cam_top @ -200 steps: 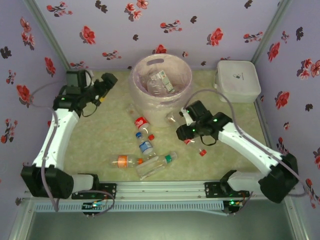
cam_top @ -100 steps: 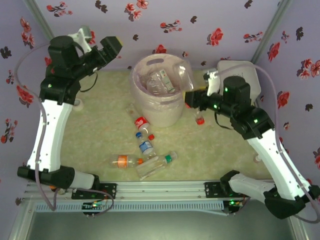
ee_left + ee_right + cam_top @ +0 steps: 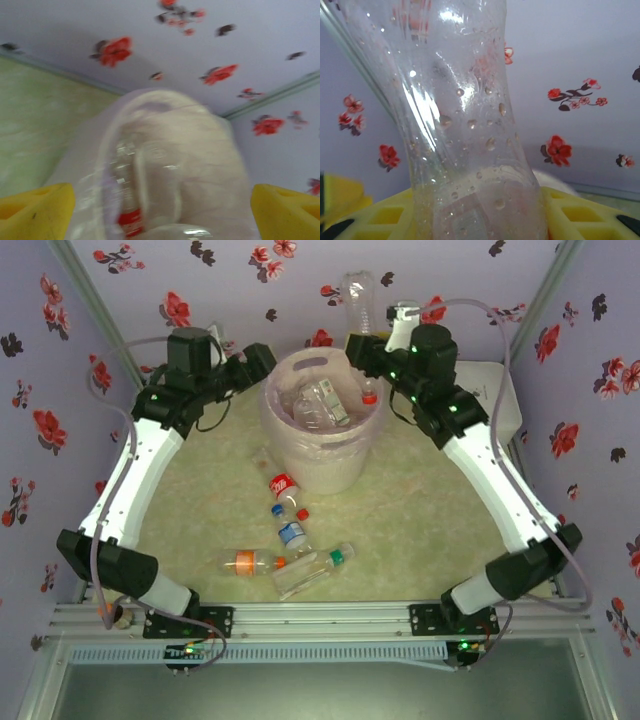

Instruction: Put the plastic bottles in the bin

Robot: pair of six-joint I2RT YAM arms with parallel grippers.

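Reaching high over the far edge of the tabletop (image 3: pixel 200 510), the right arm (image 3: pixel 480 470) stretches nearly straight, its right gripper (image 3: pixel 363 348) clenched round the waist of a clear bottle (image 3: pixel 357 295) above the far-right rim of the bin (image 3: pixel 330 468). The left arm (image 3: pixel 130 480) bends toward the bin's left rim, the left gripper (image 3: pixel 262 357) with yellow fingers (image 3: pixel 35 210) spread wide and nothing between them. The left wrist view is blurred, so the bin's contents are hard to make out. The held bottle's middle hides behind the gripper; its long axis runs roughly upright, red cap (image 3: pixel 369 395) toward the bin. Loose bottles (image 3: pixel 292 532) lie between the bin and the near edge
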